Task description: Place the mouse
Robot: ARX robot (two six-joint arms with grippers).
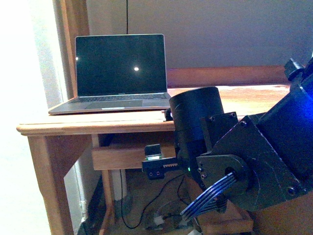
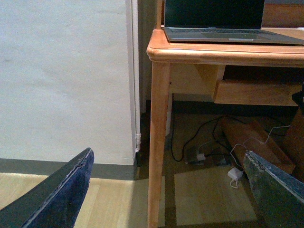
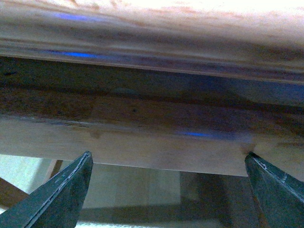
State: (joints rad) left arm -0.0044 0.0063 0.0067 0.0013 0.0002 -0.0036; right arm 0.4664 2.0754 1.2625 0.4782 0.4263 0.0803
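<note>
A small dark shape sits on the wooden desk by the laptop's right front corner. My right arm hides most of it, so I cannot tell whether it is the mouse. No mouse shows in either wrist view. My left gripper is open and empty, at about desktop height, facing the desk's left leg. My right gripper is open and empty, just under the desk's front rail.
An open laptop with a dark screen stands on the desk's left part. A shelf hangs under the desktop. Cables and a white charger lie on the floor below. A white wall is left of the desk.
</note>
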